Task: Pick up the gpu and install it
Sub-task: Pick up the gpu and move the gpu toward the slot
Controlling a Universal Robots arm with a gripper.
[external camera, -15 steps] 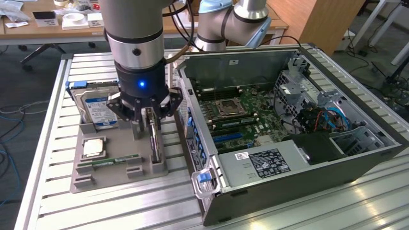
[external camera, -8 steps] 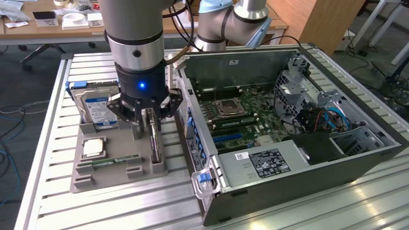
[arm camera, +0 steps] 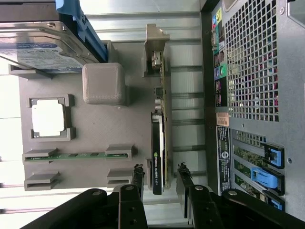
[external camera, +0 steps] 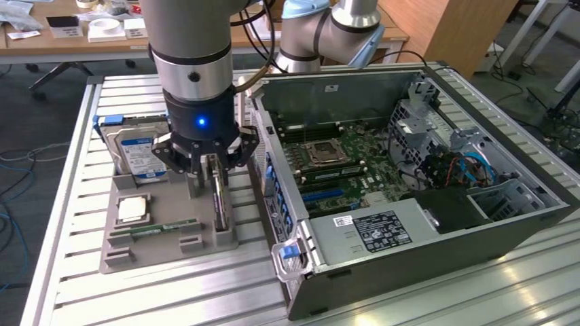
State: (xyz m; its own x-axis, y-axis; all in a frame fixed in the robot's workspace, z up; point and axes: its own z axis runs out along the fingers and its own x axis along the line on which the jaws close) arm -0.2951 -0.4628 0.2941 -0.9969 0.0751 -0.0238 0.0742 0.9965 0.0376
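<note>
The end effector [external camera: 211, 168] is hanging released above the gpu [external camera: 219, 204], and in the wrist view we are seeing its fingers [arm camera: 138, 177] spread to either side of the card's thin edge with a gap on both sides. Nothing is being gripped.

The gpu is standing on edge in a slot of the grey holder [external camera: 163, 248], left of centre in the exterior view. We are judging that this pose is offering the two flat faces to the fingers. The holder is also keeping the hard drive [external camera: 138, 153] upright, while the processor [external camera: 132, 209] and the memory stick [external camera: 154, 229] are lying in their own pockets. Just to the exterior view's right, the open computer case [external camera: 417, 251] is lying on its side on the desk [external camera: 136, 292], so its board is facing up.

We are seeing the card almost edge-on, so its shroud and bracket are hard to read, and its lower edge is sitting hidden in the slot. The arm is covering part of the hard drive, and we cannot tell how far the fingertips are reaching down the card's sides.
</note>
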